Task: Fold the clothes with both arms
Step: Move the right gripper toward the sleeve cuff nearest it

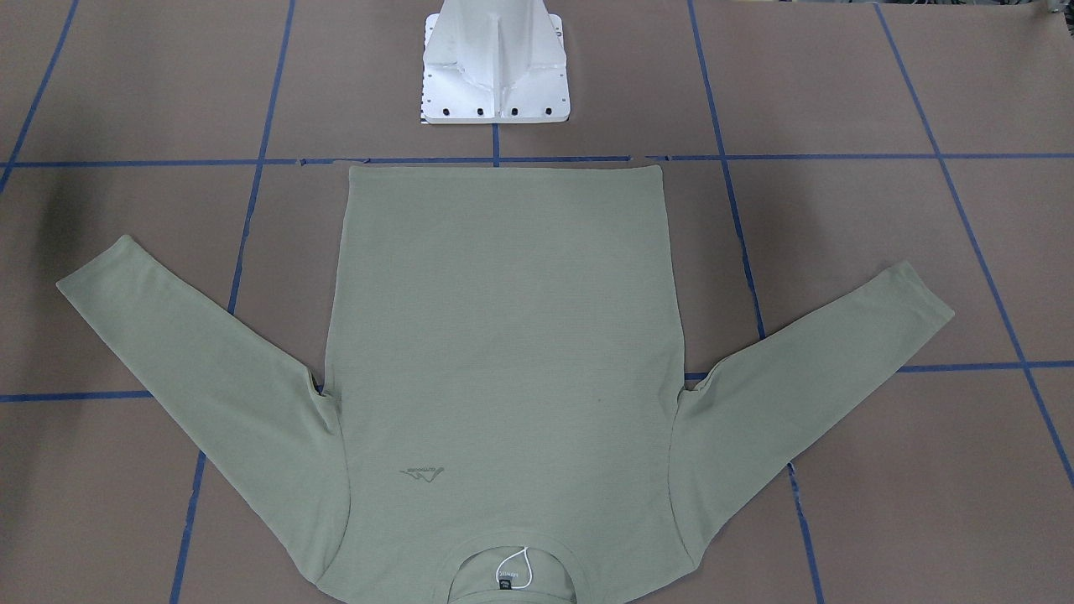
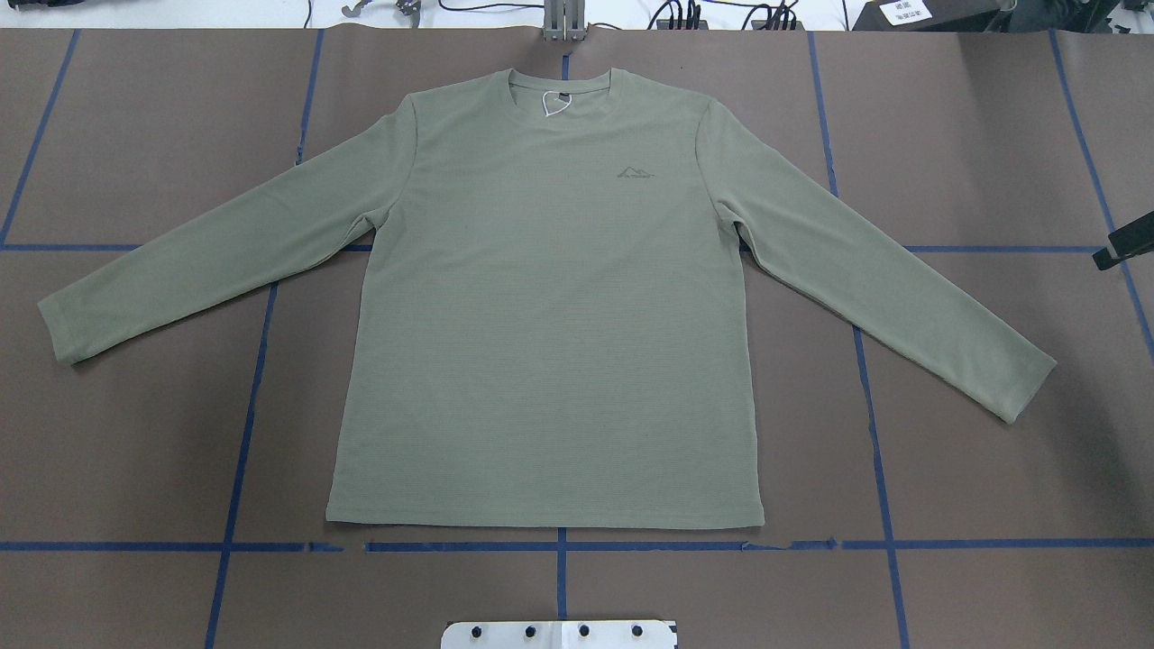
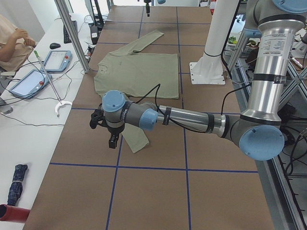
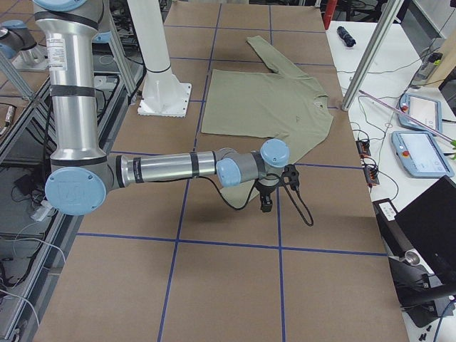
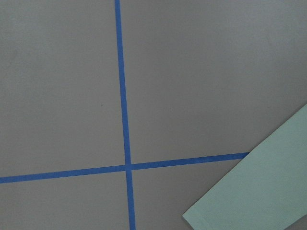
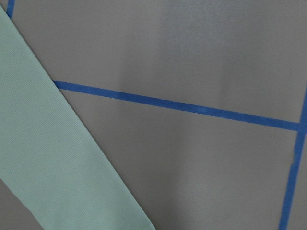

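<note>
Sage-green knit lies flat and face up on the brown tabletop (image 2: pixel 135 451). It is the shirt (image 2: pixel 541 315), with its hem toward the white pedestal base (image 1: pixel 495 75), its collar (image 2: pixel 505 86) at the far edge and both sleeves angled outward. Nothing is folded yet, so I judge the first grasp is the step in hand.

The left hand (image 3: pixel 112 140) hangs above the tabletop just beside the left cuff (image 5: pixel 259 191). The right hand (image 4: pixel 266 205) hangs near the right sleeve (image 6: pixel 48 158). Bring each hand down squarely onto its own cuff and pinch both layers. Lift low, then carry both sleeves across the body together so the torso doesn't drag or skew off the blue tape lines (image 5: pixel 122 96).

Neither wrist camera shows any fingers, and only the side views show the hands properly, so you cannot tell whether either is open or closed. A black shape (image 2: pixel 1122 245) at the overhead view's right edge may be the right hand, but it is cut off. The front view crops the collar.
</note>
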Robot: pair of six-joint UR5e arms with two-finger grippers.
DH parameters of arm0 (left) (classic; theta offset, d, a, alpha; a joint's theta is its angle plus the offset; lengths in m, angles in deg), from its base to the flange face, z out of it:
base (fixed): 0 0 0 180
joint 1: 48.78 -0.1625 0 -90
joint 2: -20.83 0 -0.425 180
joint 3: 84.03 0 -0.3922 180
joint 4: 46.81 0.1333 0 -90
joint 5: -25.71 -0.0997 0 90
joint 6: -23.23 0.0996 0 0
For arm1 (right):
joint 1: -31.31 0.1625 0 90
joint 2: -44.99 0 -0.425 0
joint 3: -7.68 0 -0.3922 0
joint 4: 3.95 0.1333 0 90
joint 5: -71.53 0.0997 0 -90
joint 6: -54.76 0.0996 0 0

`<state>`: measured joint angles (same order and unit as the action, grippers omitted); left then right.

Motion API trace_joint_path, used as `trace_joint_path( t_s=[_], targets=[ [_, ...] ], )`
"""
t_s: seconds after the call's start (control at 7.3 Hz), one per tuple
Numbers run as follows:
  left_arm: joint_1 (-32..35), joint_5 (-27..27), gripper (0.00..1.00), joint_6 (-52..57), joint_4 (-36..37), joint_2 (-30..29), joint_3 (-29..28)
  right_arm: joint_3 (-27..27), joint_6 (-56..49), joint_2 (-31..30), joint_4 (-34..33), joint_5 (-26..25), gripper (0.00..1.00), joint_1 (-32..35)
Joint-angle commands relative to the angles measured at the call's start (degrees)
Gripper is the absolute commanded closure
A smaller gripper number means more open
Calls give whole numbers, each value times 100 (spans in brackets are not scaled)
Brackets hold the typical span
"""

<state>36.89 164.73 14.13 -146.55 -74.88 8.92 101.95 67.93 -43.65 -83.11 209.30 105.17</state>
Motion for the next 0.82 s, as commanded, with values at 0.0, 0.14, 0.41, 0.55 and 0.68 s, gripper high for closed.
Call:
trace_joint_path(
  t_s=[0.0,0.14,0.41,0.55,0.68],
  targets=[
    [-24,1234,0,30,-45,95,109,-397,1102,49,852,-57,0,-591],
    [-41,1275,0,-4,-228,79,223,-652,2283,49,1650,-83,0,-758],
    [-76,1215,0,-153,-624,53,145,-707,4554,-213,2927,-258,0,-1153],
    [-137,1206,0,-189,-1130,70,127,-733,4693,-476,3350,-477,1,-1303],
    [-138,1206,0,-407,-1344,105,118,-734,4938,-635,3407,-461,1,-1313]
  ],
)
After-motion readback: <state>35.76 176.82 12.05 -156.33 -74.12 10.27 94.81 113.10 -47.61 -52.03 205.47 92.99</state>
